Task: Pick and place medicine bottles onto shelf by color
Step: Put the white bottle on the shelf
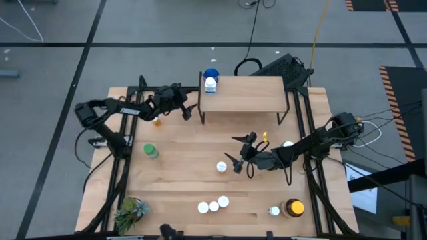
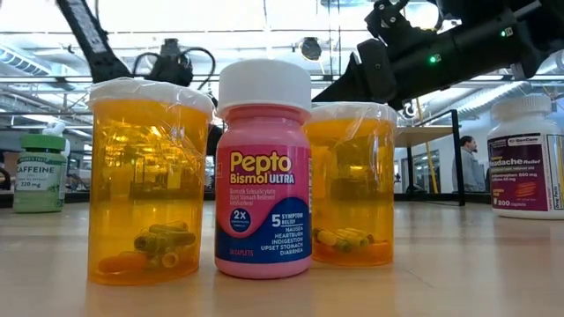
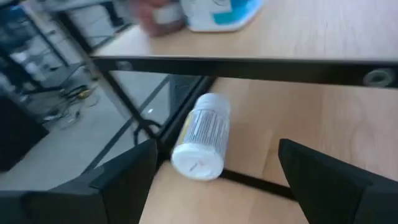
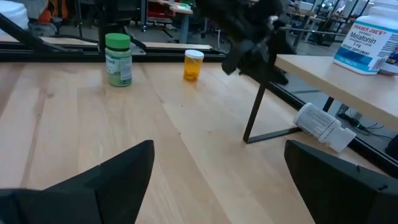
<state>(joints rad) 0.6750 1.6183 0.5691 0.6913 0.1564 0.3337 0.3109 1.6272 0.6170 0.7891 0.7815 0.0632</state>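
The left end effector (image 1: 190, 110), fingers spread and empty, hovers at the left end of the small light-wood shelf (image 1: 247, 100), probably lining up on the fallen white bottle (image 3: 202, 137) under its edge. The right end effector (image 1: 237, 152) waits mid-worktop, released.

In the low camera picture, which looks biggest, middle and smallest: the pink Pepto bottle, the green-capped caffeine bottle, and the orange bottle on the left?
1. Left translucent orange pill bottle and pink white-capped Pepto bottle: about alike, too close to rank.
2. Green-capped caffeine bottle: smallest, though it stands farther back, so nearness may fool us.
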